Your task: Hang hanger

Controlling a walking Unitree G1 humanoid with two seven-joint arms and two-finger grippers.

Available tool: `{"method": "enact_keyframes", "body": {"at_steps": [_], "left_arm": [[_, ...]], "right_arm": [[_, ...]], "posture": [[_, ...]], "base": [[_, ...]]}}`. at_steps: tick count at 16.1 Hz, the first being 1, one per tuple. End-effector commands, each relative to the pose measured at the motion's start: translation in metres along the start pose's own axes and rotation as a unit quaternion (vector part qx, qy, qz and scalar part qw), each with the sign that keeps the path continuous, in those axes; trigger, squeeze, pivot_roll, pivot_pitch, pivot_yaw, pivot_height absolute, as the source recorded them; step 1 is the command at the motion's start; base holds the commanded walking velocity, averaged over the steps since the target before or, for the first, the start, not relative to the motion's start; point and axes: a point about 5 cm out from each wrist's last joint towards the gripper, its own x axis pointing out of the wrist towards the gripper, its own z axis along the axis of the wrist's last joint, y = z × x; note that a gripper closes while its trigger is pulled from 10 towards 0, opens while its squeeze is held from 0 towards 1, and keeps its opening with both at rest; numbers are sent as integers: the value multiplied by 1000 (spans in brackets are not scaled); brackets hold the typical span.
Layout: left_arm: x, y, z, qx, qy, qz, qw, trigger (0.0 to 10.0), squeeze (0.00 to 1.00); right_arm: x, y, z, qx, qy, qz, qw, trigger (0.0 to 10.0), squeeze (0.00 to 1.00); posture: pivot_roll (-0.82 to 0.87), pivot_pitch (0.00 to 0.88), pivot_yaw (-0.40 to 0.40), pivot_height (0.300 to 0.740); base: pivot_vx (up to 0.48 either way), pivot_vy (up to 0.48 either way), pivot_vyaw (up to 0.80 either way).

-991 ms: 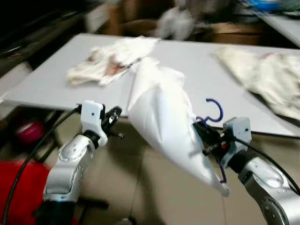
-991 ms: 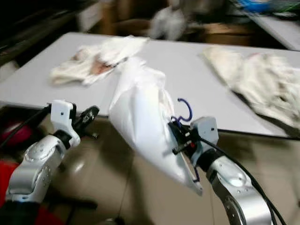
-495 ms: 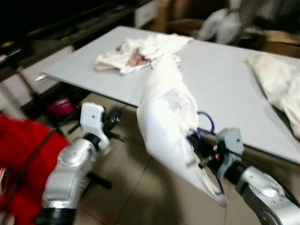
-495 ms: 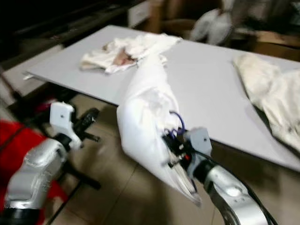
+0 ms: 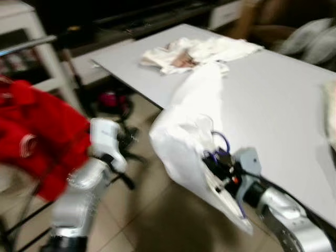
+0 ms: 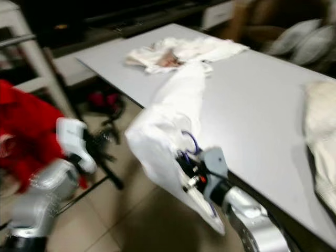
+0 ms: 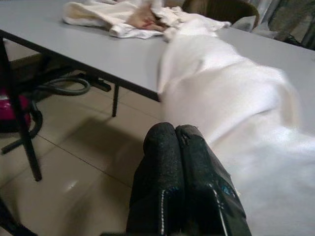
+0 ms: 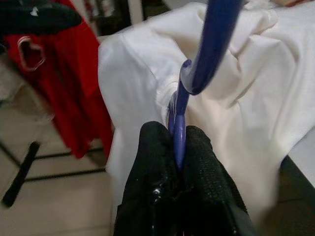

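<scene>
Right hand (image 8: 178, 147) clamps blue hanger (image 8: 204, 54) w/ white garment (image 5: 184, 131) off counter (image 5: 273, 100) front edge; left hand (image 7: 178, 147) closed over open floor (image 7: 83, 162).

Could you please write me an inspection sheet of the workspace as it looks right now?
Surface: grey table, mostly bare, blurred.
Job's things: blue hanger carrying a white garment, which trails from the table edge down toward the floor.
Clutter: crumpled white cloths on the far end of the table.
End effectors: right end effector shut on the hanger's neck; left end effector shut, holding nothing, beside the garment.
Cables: hose or cable on the floor under the table.
Surroundings: red garment hanging to the robot's left; tiled floor.
</scene>
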Motion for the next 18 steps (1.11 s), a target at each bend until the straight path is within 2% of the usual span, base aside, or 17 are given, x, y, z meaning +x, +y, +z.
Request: {"method": "enact_keyframes", "body": {"at_steps": [1,9,11,14,16,17,18], "left_arm": [[-2,8,8,13,-7,13,1000,10000,0],[0,7,11,12,-5,15,1000,10000,0],[2,8,20,64,-30,27,997,10000,0],[5,7,20,70,-27,26,997,10000,0],[6,7,20,68,-29,28,997,10000,0],[6,8,19,54,-26,31,998,10000,0],[7,9,17,10,-24,26,999,10000,0]], "right_arm": [[3,2,7,-7,-20,3,1000,10000,0],[4,-2,7,-10,-33,-4,999,10000,0],[5,-9,6,-17,-34,-20,999,10000,0],[5,-14,7,-23,-37,-23,999,10000,0],[5,-16,8,-30,-38,-21,999,10000,0],[5,-16,10,-34,-41,-22,998,10000,0],[5,-17,11,-37,-43,-22,998,10000,0]], "posture": [[-200,0,59,740],[-196,0,62,740],[-196,0,62,740],[-193,0,60,740],[-190,0,58,740],[-188,0,56,740],[-187,0,55,740]], "base": [[0,480,800],[0,480,800],[0,-480,800],[0,-480,800],[0,-480,800],[0,-480,800],[0,0,800]]}}
